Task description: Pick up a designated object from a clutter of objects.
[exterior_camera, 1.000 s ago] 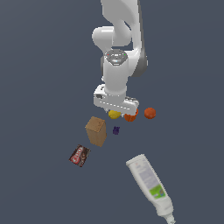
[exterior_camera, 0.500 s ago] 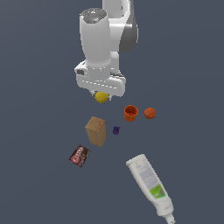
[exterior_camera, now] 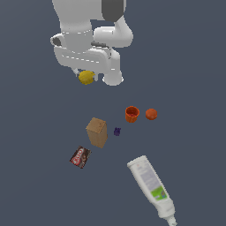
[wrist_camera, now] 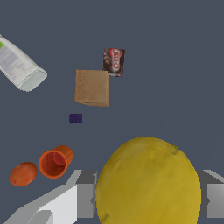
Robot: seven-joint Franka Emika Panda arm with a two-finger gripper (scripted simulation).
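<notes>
High above the table (exterior_camera: 194, 57), pincer (exterior_camera: 90, 76) clamped on yellow lump (wrist_camera: 148, 181) across its widest middle. Looks light, firm, smooth-skinned; round shape likely prone to slipping.

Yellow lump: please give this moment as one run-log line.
phase: lifted | gripper: shut on yellow lump | lump: clear of floor | clutter: brown box, orange cup on floor

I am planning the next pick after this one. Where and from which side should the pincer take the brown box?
The brown box stands upright, taller than wide, apart from the dark red packet and the purple piece. Coming from above, the pincer, now shut on the yellow lump, would probably best close on the upper part across the two narrower side faces.
</notes>
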